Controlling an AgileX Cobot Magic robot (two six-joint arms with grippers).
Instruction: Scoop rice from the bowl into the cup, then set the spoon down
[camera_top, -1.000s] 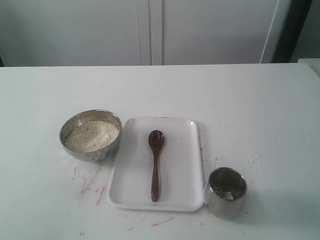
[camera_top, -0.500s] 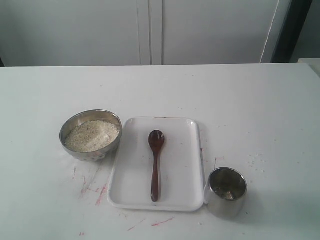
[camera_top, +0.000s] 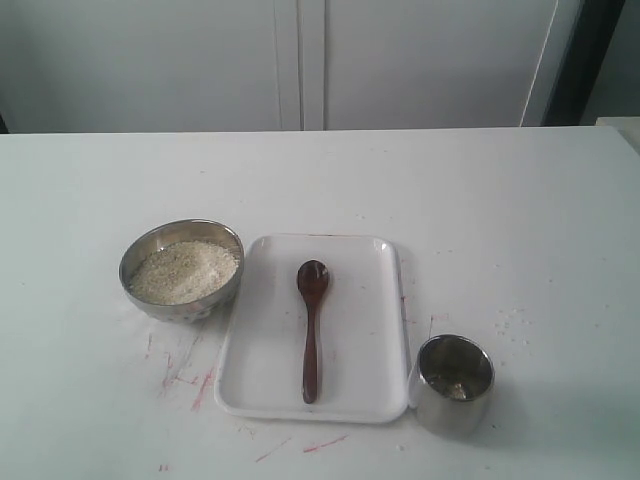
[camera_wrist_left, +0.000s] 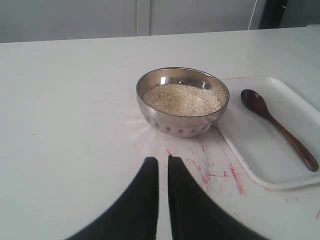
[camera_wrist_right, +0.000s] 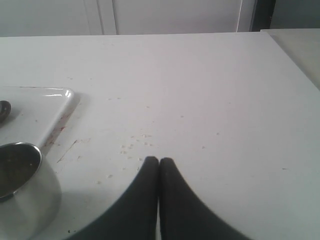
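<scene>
Steel bowl (camera_top: 181, 268) of rice (camera_top: 184, 270) and cup (camera_top: 454, 382) flank the tray (camera_top: 370, 300) so the spoon (camera_top: 312, 327) sits reachable between them (both tools empty: left tool (camera_wrist_left: 162, 161) slightly open, right tool (camera_wrist_right: 159, 161) clenched).

A plain test bench, likely a lab: bare white table (camera_top: 500, 200) (red pen marks) before white cabinet doors (camera_top: 300, 60).

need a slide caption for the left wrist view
Left end effector hovers nearly shut over the table, short of the bowl of rice; spoon lies on the tray.
</scene>
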